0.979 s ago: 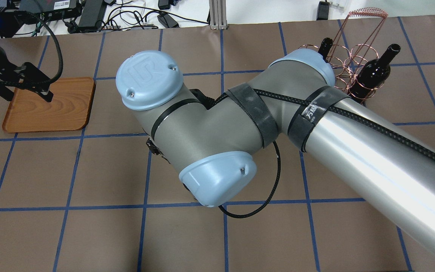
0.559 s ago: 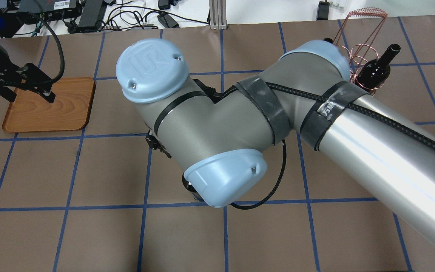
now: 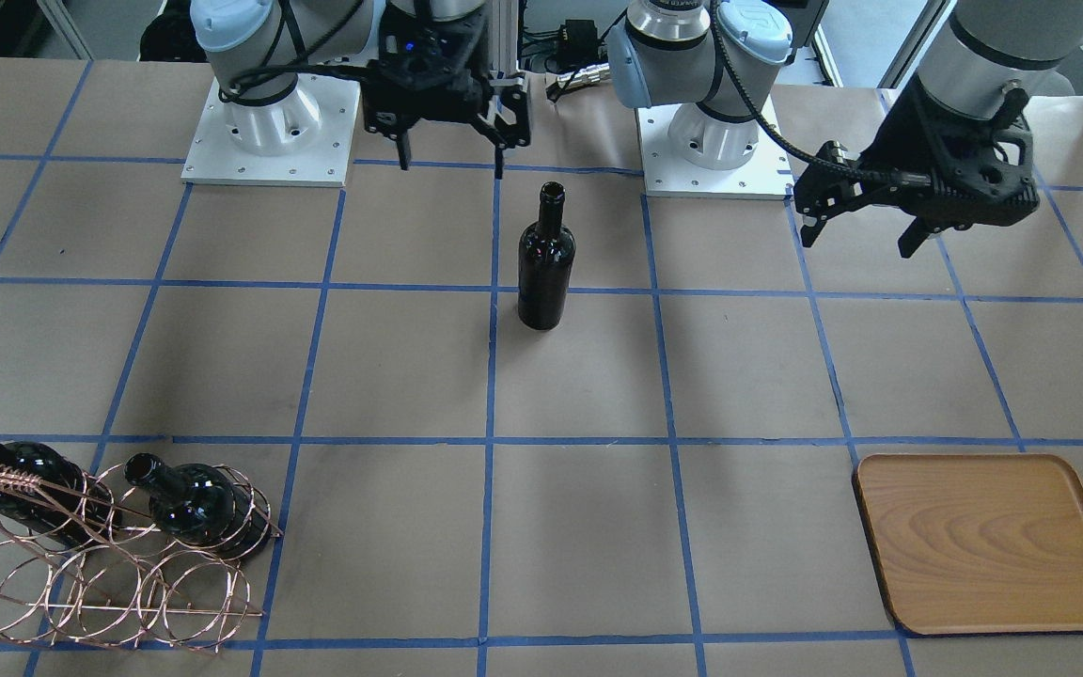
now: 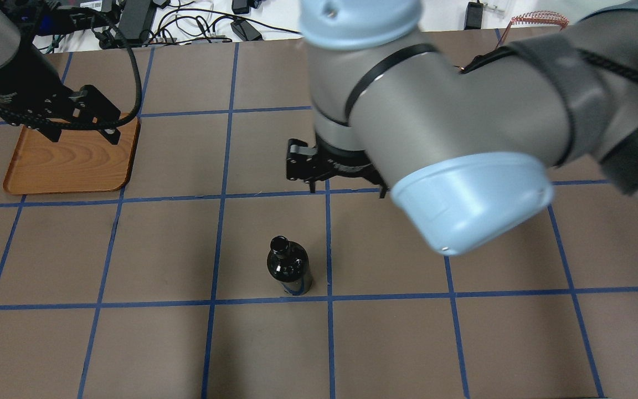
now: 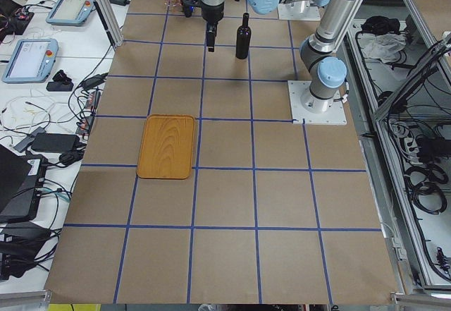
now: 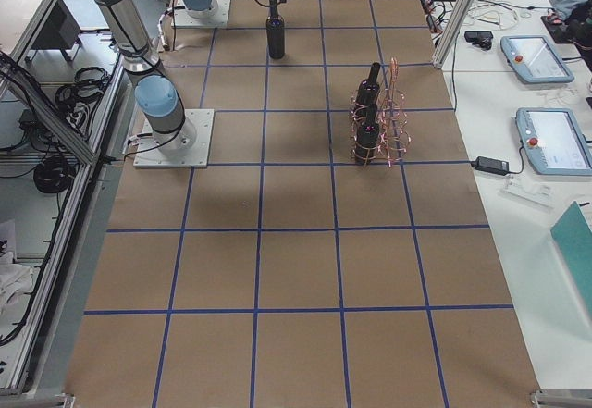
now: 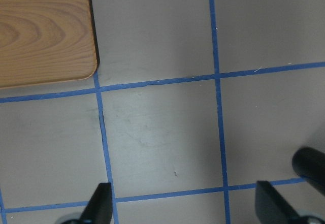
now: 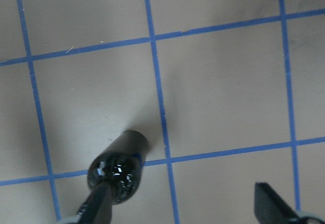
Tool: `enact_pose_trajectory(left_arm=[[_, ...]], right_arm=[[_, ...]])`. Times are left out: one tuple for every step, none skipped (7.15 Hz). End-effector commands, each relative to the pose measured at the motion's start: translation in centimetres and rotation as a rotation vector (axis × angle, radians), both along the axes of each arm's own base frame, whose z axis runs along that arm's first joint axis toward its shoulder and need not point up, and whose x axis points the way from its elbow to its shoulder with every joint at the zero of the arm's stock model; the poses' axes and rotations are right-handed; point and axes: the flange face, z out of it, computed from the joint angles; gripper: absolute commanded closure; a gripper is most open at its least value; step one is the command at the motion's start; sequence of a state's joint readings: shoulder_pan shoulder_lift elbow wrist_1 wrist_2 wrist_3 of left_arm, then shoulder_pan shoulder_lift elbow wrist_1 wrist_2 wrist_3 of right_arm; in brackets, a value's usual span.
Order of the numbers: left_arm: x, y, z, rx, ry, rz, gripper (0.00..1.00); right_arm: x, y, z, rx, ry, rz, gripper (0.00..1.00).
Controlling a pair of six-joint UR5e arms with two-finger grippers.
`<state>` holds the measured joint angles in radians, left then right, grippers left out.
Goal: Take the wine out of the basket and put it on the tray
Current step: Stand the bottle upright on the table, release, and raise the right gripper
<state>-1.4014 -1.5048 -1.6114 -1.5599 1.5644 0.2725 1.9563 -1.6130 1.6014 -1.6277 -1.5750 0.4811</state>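
One wine bottle (image 3: 542, 273) stands upright by itself in the middle of the front-facing view, its base right beside a blue tape line (image 3: 488, 376) on the brown table (image 3: 391, 376), with nothing touching it. The right gripper (image 3: 452, 162) hangs just above and behind it at the top centre, with its fingers spread wide and nothing in them. In its wrist view the bottle's mouth (image 8: 117, 170) shows at the lower left, right by one finger (image 8: 99, 206). The left gripper (image 3: 856, 242) is at the upper right, raised off the table and spread wide too. Nothing but tabletop lies between its fingers (image 7: 99, 206) in its own view.

The tray (image 3: 988, 545) lies flat at the lower right, close to the table's near edge and well apart from the bottle. A broad run of gridded table lies between the two. The basket (image 3: 109, 583) sits in the lower left corner, also near that edge, and two other bottles (image 3: 189, 508) lean in its back rings.
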Motion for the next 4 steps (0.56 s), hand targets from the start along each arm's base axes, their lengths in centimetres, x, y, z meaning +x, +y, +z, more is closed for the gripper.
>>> enact_pose_trajectory(left_arm=[[-5.5,1.2,0.4,-0.01,0.012,0.017,0.0],[-10.0,2.4,0.5,-0.011,0.031,0.002,0.0],[-14.2,4.3,0.4,-0.007,0.036,-0.021,0.0],[-18.2,6.1,0.1,0.001,0.038,0.0,0.0]], right_arm=[[-9.3,-1.7,3.7,-0.032,0.016,0.09,0.0],[-13.2,-1.8,4.8,-0.024,0.029,0.114,0.0],[-16.4,-2.4,5.4,-0.036,0.037,0.153,0.0],[-18.3,-3.0,5.3,-0.035,0.037,0.166,0.0]])
